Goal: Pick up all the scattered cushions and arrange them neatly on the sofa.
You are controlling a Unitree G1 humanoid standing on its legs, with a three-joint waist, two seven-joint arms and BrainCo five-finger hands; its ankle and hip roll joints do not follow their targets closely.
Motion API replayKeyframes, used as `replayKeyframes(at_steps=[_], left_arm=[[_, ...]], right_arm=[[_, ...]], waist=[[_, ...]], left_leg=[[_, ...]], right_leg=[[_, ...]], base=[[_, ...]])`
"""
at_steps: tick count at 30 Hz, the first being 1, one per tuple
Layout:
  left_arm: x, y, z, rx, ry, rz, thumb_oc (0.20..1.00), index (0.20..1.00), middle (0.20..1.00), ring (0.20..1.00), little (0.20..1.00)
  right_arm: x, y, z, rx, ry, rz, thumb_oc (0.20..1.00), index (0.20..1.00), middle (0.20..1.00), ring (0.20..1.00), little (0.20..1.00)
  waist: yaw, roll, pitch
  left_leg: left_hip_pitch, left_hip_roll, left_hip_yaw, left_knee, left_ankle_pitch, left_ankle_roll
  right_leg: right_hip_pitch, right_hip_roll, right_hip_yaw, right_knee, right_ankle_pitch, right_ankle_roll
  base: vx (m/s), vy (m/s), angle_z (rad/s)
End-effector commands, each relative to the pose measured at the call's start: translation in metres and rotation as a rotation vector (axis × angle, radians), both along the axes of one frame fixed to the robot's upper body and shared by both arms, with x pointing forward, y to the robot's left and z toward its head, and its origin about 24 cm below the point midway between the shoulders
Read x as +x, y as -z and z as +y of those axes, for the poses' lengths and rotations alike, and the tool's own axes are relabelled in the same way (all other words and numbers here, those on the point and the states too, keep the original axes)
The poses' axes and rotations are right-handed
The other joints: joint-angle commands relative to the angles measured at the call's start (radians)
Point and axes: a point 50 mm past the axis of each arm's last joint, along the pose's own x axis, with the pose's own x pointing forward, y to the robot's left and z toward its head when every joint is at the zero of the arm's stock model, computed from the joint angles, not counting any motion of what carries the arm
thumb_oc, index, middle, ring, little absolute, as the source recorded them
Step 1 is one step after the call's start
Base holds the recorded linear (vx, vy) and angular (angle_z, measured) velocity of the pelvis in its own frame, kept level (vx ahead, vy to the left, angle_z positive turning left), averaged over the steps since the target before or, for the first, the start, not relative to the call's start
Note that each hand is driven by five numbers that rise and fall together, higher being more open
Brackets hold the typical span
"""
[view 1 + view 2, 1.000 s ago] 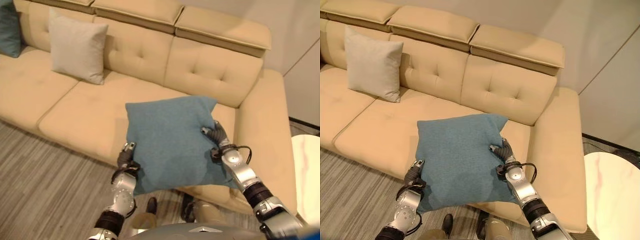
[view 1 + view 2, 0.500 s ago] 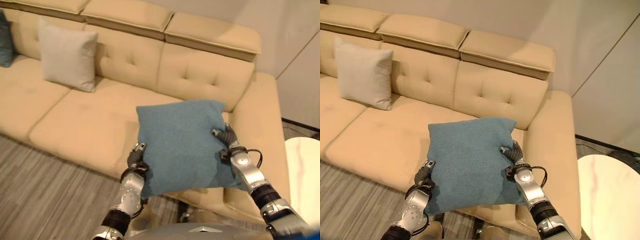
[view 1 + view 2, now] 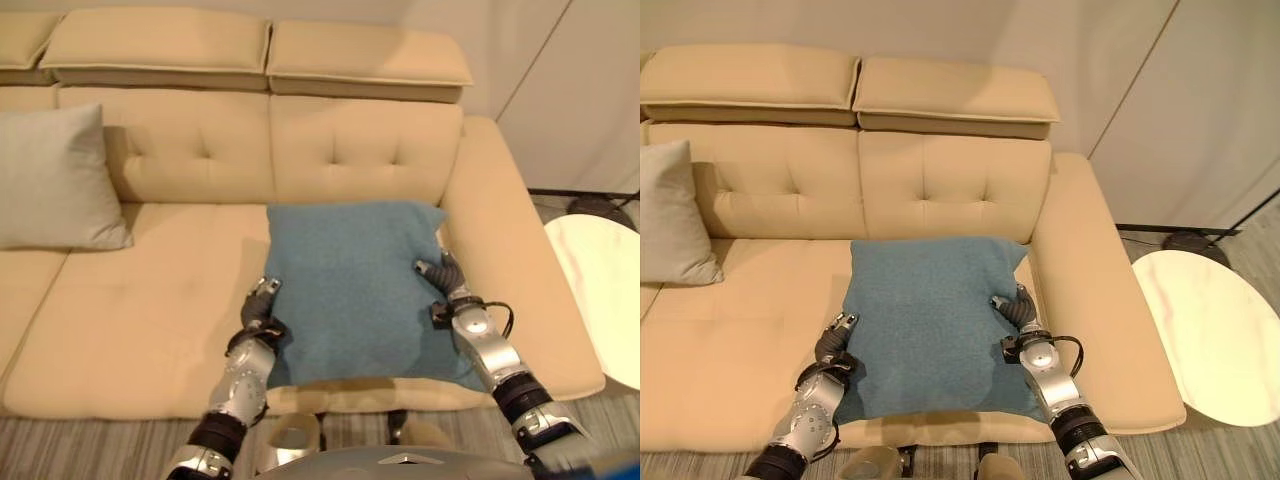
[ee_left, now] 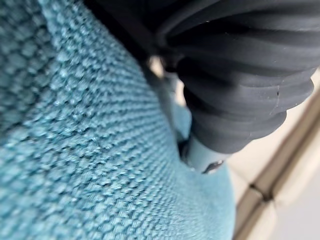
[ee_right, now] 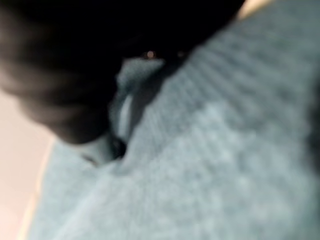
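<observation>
The teal cushion (image 3: 355, 290) is held in the air over the right seat of the beige sofa (image 3: 170, 300). The left robot hand (image 3: 258, 312) and right robot hand (image 3: 445, 280) are pinching its opposite edges. A grey cushion (image 3: 55, 180) is leaning against the backrest to the left.

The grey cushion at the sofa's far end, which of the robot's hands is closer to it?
Left. The left hand grips the blue cushion's edge on the side toward the grey cushion; the right hand grips the opposite edge, farther off.
</observation>
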Motion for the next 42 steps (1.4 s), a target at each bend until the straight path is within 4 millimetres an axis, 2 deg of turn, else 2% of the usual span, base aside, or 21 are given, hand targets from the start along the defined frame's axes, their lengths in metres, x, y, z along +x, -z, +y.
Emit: replayKeyframes(at_steps=[1,3,5,6,10,11,16,19,23,24,25,27,28,29,30,32,35,42], left_arm=[[0.030,-0.054,-0.036,-0.019,0.111,-0.287,0.200,0.200,0.200,0.200,0.200],[0.032,-0.055,-0.035,-0.008,0.107,-0.286,0.200,0.200,0.200,0.200,0.200],[0.037,-0.064,-0.041,0.020,0.131,-0.330,0.200,0.200,0.200,0.200,0.200],[0.038,-0.066,-0.044,0.025,0.136,-0.336,0.200,0.200,0.200,0.200,0.200],[0.046,-0.077,-0.050,0.055,0.144,-0.373,0.200,0.200,0.200,0.200,0.200],[0.057,-0.091,-0.057,0.088,0.151,-0.416,0.200,0.200,0.200,0.200,0.200],[0.086,-0.139,-0.075,0.148,0.165,-0.557,0.200,0.200,0.200,0.200,0.200],[0.102,-0.171,-0.077,0.192,0.143,-0.647,0.200,0.200,0.200,0.200,0.200],[0.118,-0.212,-0.083,0.263,0.138,-0.750,0.200,0.200,0.200,0.200,0.200],[0.118,-0.212,-0.083,0.263,0.138,-0.751,0.200,0.200,0.200,0.200,0.200],[0.125,-0.241,-0.084,0.326,0.130,-0.835,0.200,0.200,0.200,0.200,0.200],[0.125,-0.242,-0.085,0.326,0.129,-0.837,0.200,0.200,0.200,0.200,0.200],[0.128,-0.262,-0.087,0.351,0.119,-0.888,0.200,0.200,0.200,0.200,0.200],[0.130,-0.271,-0.088,0.360,0.111,-0.908,0.200,0.200,0.200,0.200,0.200],[0.130,-0.272,-0.088,0.360,0.111,-0.910,0.200,0.200,0.200,0.200,0.200],[0.132,-0.287,-0.090,0.371,0.106,-0.950,0.200,0.200,0.200,0.200,0.200],[0.134,-0.326,-0.094,0.407,0.077,-1.036,0.200,0.200,0.200,0.200,0.200],[0.130,-0.377,-0.099,0.477,0.012,-1.153,0.200,0.200,0.200,0.200,0.200]], right_arm=[[0.024,-0.050,0.029,0.064,-0.115,-0.237,0.200,0.200,0.200,0.200,0.200],[0.024,-0.051,0.029,0.062,-0.113,-0.243,0.200,0.200,0.200,0.200,0.200],[0.025,-0.061,0.026,0.047,-0.107,-0.298,0.200,0.200,0.200,0.200,0.200],[0.026,-0.064,0.026,0.041,-0.112,-0.311,0.200,0.200,0.200,0.200,0.200],[0.031,-0.073,0.028,0.038,-0.111,-0.346,0.200,0.200,0.200,0.200,0.200],[0.039,-0.087,0.037,0.043,-0.128,-0.397,0.200,0.200,0.200,0.200,0.200],[0.060,-0.122,0.057,0.050,-0.155,-0.494,0.200,0.200,0.200,0.200,0.200],[0.074,-0.152,0.061,0.021,-0.154,-0.578,0.200,0.200,0.200,0.200,0.200],[0.087,-0.190,0.066,-0.017,-0.151,-0.677,0.200,0.200,0.200,0.200,0.200],[0.087,-0.190,0.066,-0.017,-0.151,-0.678,0.200,0.200,0.200,0.200,0.200],[0.092,-0.218,0.070,-0.027,-0.152,-0.760,0.200,0.200,0.200,0.200,0.200],[0.092,-0.219,0.071,-0.027,-0.152,-0.762,0.200,0.200,0.200,0.200,0.200],[0.094,-0.236,0.075,-0.037,-0.155,-0.811,0.200,0.200,0.200,0.200,0.200],[0.096,-0.245,0.076,-0.052,-0.152,-0.831,0.200,0.200,0.200,0.200,0.200],[0.096,-0.245,0.076,-0.052,-0.152,-0.833,0.200,0.200,0.200,0.200,0.200],[0.096,-0.264,0.080,-0.066,-0.156,-0.890,0.200,0.200,0.200,0.200,0.200],[0.096,-0.303,0.088,-0.100,-0.149,-0.994,0.200,0.200,0.200,0.200,0.200],[0.088,-0.351,0.099,-0.127,-0.111,-1.155,0.200,0.200,0.200,0.200,0.200]], waist=[[0.023,-0.012,-0.062],[0.016,-0.012,-0.054],[-0.006,-0.002,-0.062],[-0.005,-0.001,-0.063],[-0.018,0.008,-0.060],[-0.020,0.014,-0.046],[-0.021,0.028,0.024],[-0.021,0.031,0.057],[-0.025,0.030,0.066],[-0.025,0.030,0.065],[-0.026,0.031,0.069],[-0.027,0.031,0.068],[-0.023,0.031,0.075],[-0.022,0.031,0.075],[-0.022,0.031,0.074],[-0.020,0.030,0.075],[-0.012,0.022,0.077],[0.000,0.011,0.078]], left_leg=[[-0.030,0.043,-0.103,0.049,-0.051,-0.079],[-0.030,0.039,-0.104,0.050,-0.054,-0.077],[-0.022,0.040,-0.118,0.030,-0.050,-0.084],[-0.018,0.041,-0.113,0.025,-0.051,-0.088],[-0.013,0.045,-0.122,-0.001,-0.042,-0.097],[-0.026,0.050,-0.124,-0.010,-0.035,-0.104],[-0.121,0.056,-0.139,0.008,-0.012,-0.116],[-0.198,0.062,-0.146,0.025,0.005,-0.121],[-0.284,0.060,-0.157,0.036,0.026,-0.129],[-0.285,0.060,-0.158,0.036,0.025,-0.129],[-0.319,0.059,-0.163,0.031,0.037,-0.133],[-0.323,0.058,-0.164,0.032,0.037,-0.133],[-0.332,0.060,-0.170,0.024,0.041,-0.137],[-0.339,0.061,-0.170,0.020,0.046,-0.138],[-0.343,0.060,-0.171,0.020,0.049,-0.138],[-0.350,0.061,-0.174,0.009,0.055,-0.142],[-0.368,0.069,-0.182,-0.013,0.064,-0.150],[-0.430,0.072,-0.206,-0.034,0.082,-0.165]], right_leg=[[0.008,-0.014,-0.118,-0.071,0.042,0.038],[0.006,-0.003,-0.113,-0.094,0.045,0.028],[0.027,0.004,-0.081,-0.118,0.034,0.019],[0.032,-0.005,-0.109,-0.132,0.045,0.021],[0.052,0.000,-0.130,-0.169,0.043,0.016],[0.048,-0.001,-0.147,-0.181,0.044,0.015],[-0.035,-0.005,-0.160,-0.160,0.048,0.009],[-0.117,-0.011,-0.161,-0.134,0.057,0.008],[-0.198,-0.014,-0.154,-0.117,0.070,0.006],[-0.199,-0.015,-0.154,-0.117,0.070,0.006],[-0.228,-0.018,-0.148,-0.118,0.078,0.006],[-0.231,-0.019,-0.148,-0.117,0.078,0.006],[-0.245,-0.017,-0.148,-0.115,0.076,0.006],[-0.250,-0.018,-0.147,-0.116,0.076,0.006],[-0.254,-0.018,-0.147,-0.118,0.080,0.006],[-0.263,-0.018,-0.149,-0.120,0.082,0.007],[-0.286,-0.009,-0.149,-0.130,0.084,0.010],[-0.329,0.003,-0.162,-0.170,0.110,0.020]], base=[[0.05,0.044,-0.55],[0.07,0.042,-0.33],[0.18,0.048,0.55],[0.16,-0.005,0.44],[0.06,-0.023,0.06],[-0.05,-0.036,0.19],[-0.14,-0.037,0.13],[-0.15,-0.015,0.05],[-0.05,0.001,0.09],[0.01,0.015,0.08],[0.00,0.000,0.00],[0.00,0.000,0.00],[0.04,-0.018,0.04],[0.03,-0.015,0.02],[0.03,-0.001,0.04],[0.04,-0.004,0.06],[0.07,-0.033,0.10],[0.04,-0.033,0.05]])
